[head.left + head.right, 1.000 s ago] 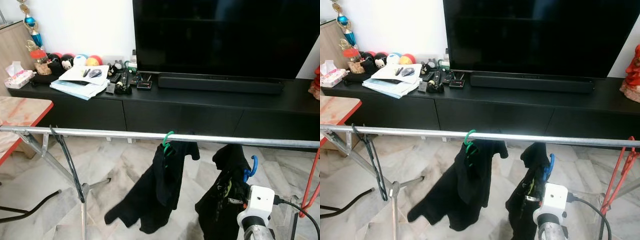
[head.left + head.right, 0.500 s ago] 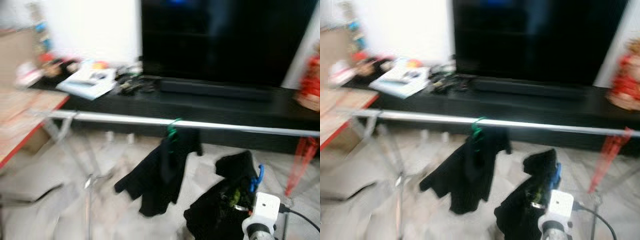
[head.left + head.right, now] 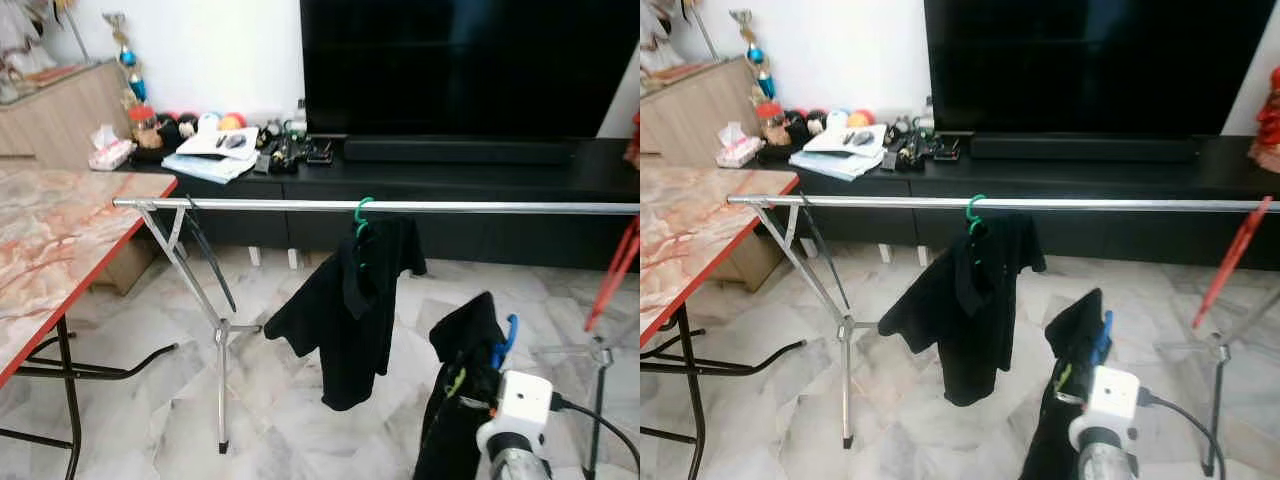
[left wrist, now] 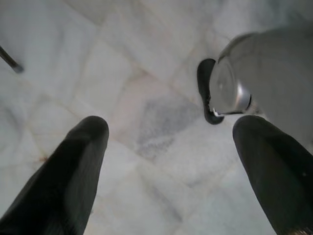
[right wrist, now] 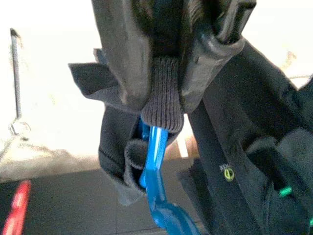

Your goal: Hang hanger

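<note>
- The right hand [image 5: 164,73] is clamped on the neck of a blue hanger [image 3: 503,342] that carries a black garment [image 3: 455,400]; it sits low at the near right, well below the rail [image 3: 400,207].
- The hanger's blue hook sticks up clear of the cloth, while a ribbed collar is bunched between the fingers [image 5: 122,54], so the grip is partly on fabric.
- Judged risk: a hold on cloth could let the hanger twist or slip as it is lifted, so the hook meets the rail at a bad angle or misses.
- Judged risk: the garment hangs long and slack; it could snag on the rack's legs or drag during the raise.
- Judged risk: a black shirt on a green hanger [image 3: 362,215] already hangs mid-rail, and a red hanger [image 3: 615,270] is at the far right; the free stretch between them is the sensible target, and drifting either way could knock one.
- The left hand [image 4: 171,161] points down at the marble floor [image 4: 146,122], fingers spread wide, holding nothing.
</note>
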Available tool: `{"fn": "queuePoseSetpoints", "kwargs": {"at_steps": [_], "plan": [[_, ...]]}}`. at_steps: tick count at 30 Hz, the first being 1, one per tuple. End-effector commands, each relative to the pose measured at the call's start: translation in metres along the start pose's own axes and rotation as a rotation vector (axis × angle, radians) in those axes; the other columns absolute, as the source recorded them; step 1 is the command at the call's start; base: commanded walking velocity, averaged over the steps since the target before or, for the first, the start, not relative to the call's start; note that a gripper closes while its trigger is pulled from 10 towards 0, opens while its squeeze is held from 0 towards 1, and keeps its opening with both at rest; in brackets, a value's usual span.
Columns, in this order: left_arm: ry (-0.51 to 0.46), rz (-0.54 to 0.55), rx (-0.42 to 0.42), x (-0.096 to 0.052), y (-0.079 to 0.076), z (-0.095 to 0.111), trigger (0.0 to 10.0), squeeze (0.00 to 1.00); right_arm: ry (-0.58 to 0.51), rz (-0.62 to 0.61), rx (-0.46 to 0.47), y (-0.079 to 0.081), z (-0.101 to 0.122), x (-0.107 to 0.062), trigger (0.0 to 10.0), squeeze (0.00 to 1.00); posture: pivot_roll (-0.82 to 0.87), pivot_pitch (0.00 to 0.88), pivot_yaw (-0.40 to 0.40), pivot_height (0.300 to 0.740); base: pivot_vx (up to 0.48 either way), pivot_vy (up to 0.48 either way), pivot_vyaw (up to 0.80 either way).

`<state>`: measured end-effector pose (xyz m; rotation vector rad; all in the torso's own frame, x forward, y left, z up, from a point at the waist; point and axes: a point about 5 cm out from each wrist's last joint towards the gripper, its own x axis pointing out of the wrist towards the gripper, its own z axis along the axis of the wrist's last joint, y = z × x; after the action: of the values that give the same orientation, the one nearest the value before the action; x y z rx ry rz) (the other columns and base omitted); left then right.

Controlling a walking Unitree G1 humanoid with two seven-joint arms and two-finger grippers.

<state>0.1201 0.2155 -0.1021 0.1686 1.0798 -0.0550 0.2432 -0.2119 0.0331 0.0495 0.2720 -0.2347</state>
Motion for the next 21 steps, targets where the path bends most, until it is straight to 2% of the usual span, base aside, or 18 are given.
{"fn": "queuePoseSetpoints", "kwargs": {"at_steps": [1,21], "plan": [[0.025,0.010,-0.003,-0.0018,0.0028,-0.0074,10.0,0.00,-0.036,0.020,0.008,0.0074,0.0078,0.0013,10.0,0.00,0.06,0.013,0.015,0.740,-0.292,0.000,0.00],[0.026,0.005,-0.009,-0.0015,0.0018,-0.0069,10.0,0.00,-0.017,0.011,-0.007,0.0052,0.0069,0.0029,10.0,0.00,0.06,0.021,0.008,0.740,-0.299,0.000,0.00]]}}
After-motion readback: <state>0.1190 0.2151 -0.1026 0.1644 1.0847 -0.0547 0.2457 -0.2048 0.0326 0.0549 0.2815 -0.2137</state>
